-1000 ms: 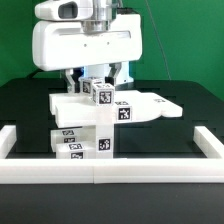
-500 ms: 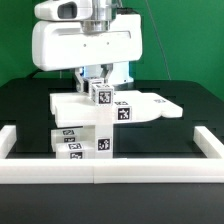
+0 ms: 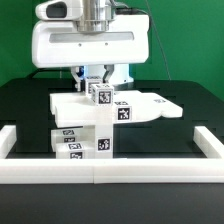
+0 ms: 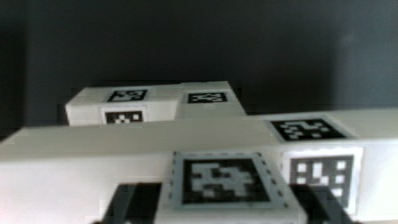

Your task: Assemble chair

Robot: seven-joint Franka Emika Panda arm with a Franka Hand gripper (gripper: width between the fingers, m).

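Exterior view: my pincer (image 3: pixel 97 82) pinches the small cube (image 3: pixel 101 96) at the chair's (image 3: pixel 90 125) twelve o'clock, probably to seat it.

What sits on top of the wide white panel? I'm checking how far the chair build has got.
A small tagged cube stands on the wide panel, with the gripper directly above it. The fingers clamp it. The cube's underside and any joint are hidden.
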